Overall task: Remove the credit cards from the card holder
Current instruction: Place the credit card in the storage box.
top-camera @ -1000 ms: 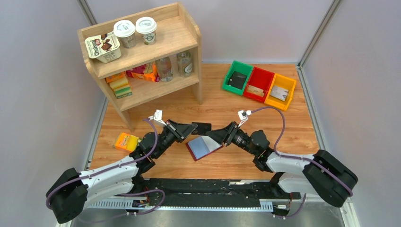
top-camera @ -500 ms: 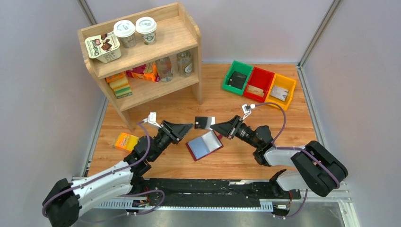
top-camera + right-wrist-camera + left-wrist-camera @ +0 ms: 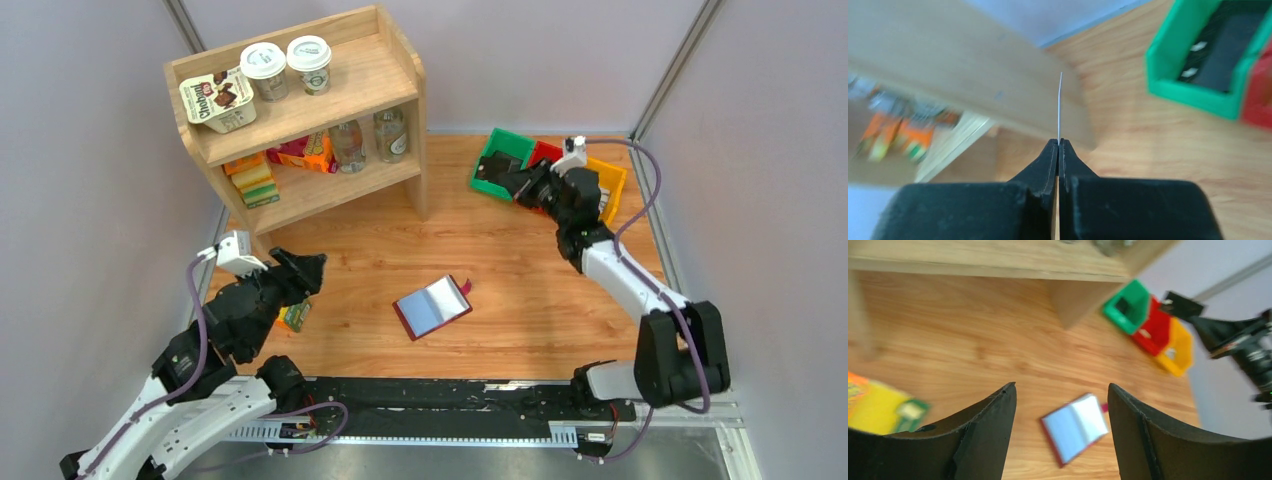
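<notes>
Wooden bench, centre: one card holder, maroon, open, grey sleeves up. Your right fingers pinch one black card, upper right; left fingers wide, empty.

Place: robot lab test cell, not a home or shop.
Robots: L arm + R arm, bolted side by side to a black rail at the desk's near edge.
Enclosure: plain grey walls, bare metal posts at back corners.
Props: small wooden shelf w/ staged cups, bottles, snack boxes; 3 coloured bins in a row.
Cams: 1 overhead + 1 per wrist.
</notes>
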You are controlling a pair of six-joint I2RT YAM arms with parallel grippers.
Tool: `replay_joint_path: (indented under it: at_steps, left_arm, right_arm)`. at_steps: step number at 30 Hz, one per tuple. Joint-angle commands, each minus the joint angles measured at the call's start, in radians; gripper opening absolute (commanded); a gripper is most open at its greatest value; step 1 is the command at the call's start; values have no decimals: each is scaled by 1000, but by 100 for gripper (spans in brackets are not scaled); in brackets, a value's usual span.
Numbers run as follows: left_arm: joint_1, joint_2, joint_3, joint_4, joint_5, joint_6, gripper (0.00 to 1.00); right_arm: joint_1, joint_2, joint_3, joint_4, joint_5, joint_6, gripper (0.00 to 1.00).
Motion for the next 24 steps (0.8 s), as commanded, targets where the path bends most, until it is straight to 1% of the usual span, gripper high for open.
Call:
replay_joint_path:
  at_steps: [1, 4, 5, 6, 8, 9, 11, 15, 20, 22, 24]
  left_arm:
    - [4, -12, 82, -424, -235, 178, 75]
    - [4, -60, 96, -472, -321, 235, 76]
    - [4, -84, 93, -475, -338, 240, 76]
    - [4, -97, 84, -484, -352, 209, 76]
    - [4, -140, 44, -423, -338, 249, 76]
    - [4, -163, 37, -411, -337, 256, 76]
    - [4, -186, 44, -408, -343, 256, 76]
    - [7, -230, 29, -385, -341, 272, 76]
    - [31, -264, 21, -374, -340, 276, 76]
    - [44, -275, 15, -362, -332, 289, 76]
    - [54, -276, 13, -354, -326, 298, 76]
  right_arm:
    - [-74, 186, 218, -265, 153, -119, 0]
    - [-77, 353, 386, -346, 224, -150, 0]
    - [-78, 408, 444, -367, 238, -153, 0]
    - [-78, 460, 501, -409, 258, -151, 0]
    - [-78, 561, 607, -436, 269, -154, 0]
    - [-78, 586, 654, -455, 272, -150, 0]
    - [-77, 671, 717, -472, 267, -139, 0]
    - [-78, 772, 799, -472, 258, -102, 0]
    - [-77, 844, 860, -476, 181, -67, 1]
    - [-77, 840, 863, -496, 187, -72, 5]
    - [-80, 811, 854, -538, 251, -84, 20]
